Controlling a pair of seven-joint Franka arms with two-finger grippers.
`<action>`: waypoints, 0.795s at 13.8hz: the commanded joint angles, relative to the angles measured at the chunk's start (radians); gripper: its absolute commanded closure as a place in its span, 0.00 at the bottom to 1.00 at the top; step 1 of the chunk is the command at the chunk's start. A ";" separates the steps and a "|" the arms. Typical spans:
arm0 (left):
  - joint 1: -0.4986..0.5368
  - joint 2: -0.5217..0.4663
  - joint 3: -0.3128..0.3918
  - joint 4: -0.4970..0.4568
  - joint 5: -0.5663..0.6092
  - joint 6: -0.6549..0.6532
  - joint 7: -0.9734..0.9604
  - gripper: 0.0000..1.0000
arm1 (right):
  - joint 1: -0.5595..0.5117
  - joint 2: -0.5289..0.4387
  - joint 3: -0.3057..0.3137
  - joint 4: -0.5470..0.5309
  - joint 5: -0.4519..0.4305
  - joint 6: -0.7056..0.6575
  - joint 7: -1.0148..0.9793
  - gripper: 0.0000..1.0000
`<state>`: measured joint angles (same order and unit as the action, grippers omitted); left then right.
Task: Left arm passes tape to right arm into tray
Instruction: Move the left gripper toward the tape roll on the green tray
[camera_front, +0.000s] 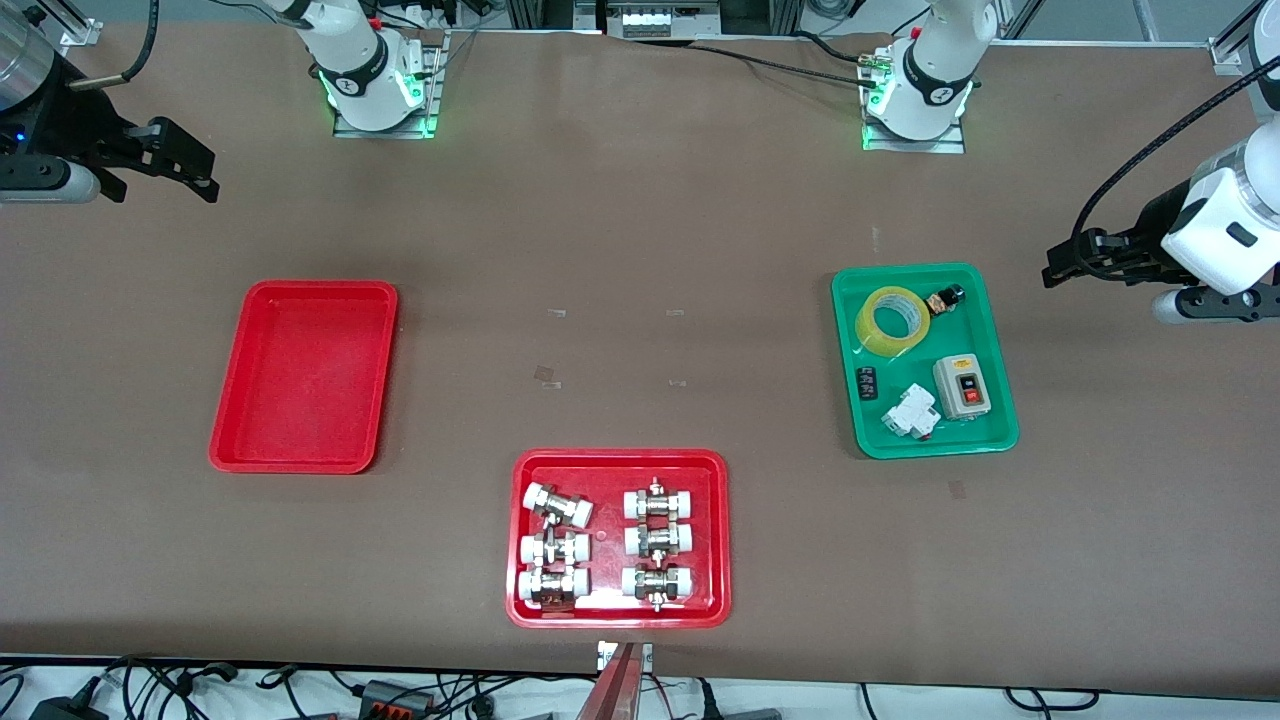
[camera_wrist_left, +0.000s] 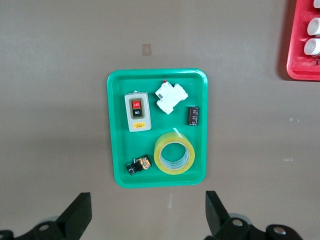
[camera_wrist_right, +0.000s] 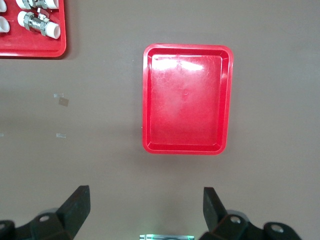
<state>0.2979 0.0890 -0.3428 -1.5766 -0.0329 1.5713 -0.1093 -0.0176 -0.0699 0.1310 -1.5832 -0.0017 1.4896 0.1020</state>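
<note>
The yellow tape roll (camera_front: 893, 320) lies flat in the green tray (camera_front: 905, 268), in the tray's corner farthest from the front camera; it also shows in the left wrist view (camera_wrist_left: 174, 158). My left gripper (camera_front: 1058, 264) is open and empty, held high over bare table beside the green tray at the left arm's end; the left wrist view shows it (camera_wrist_left: 148, 207) apart from the tray (camera_wrist_left: 156, 71). The plain red tray (camera_front: 305, 375) is empty. My right gripper (camera_front: 203, 172) is open and empty over bare table at the right arm's end, apart from the red tray (camera_wrist_right: 186, 100), as the right wrist view shows (camera_wrist_right: 146, 200).
The green tray also holds a grey switch box (camera_front: 962, 387), a white breaker (camera_front: 912, 412), a small black part (camera_front: 867, 383) and a black-and-brass part (camera_front: 944, 299). A red tray of white-and-metal fittings (camera_front: 618, 460) sits near the table's front edge.
</note>
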 joint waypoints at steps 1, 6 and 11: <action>0.004 0.014 -0.002 0.027 -0.018 -0.019 0.013 0.00 | 0.013 0.010 0.001 0.023 -0.007 -0.014 0.022 0.00; 0.006 0.038 -0.001 0.027 -0.018 0.061 0.017 0.00 | 0.016 0.013 0.001 0.025 -0.006 -0.017 0.034 0.00; 0.001 0.234 -0.001 0.052 0.027 -0.005 0.022 0.00 | 0.016 0.010 0.001 0.020 -0.009 -0.012 0.038 0.00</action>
<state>0.2989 0.2288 -0.3406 -1.5676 -0.0222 1.6224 -0.1087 -0.0083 -0.0656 0.1311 -1.5823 -0.0018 1.4897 0.1178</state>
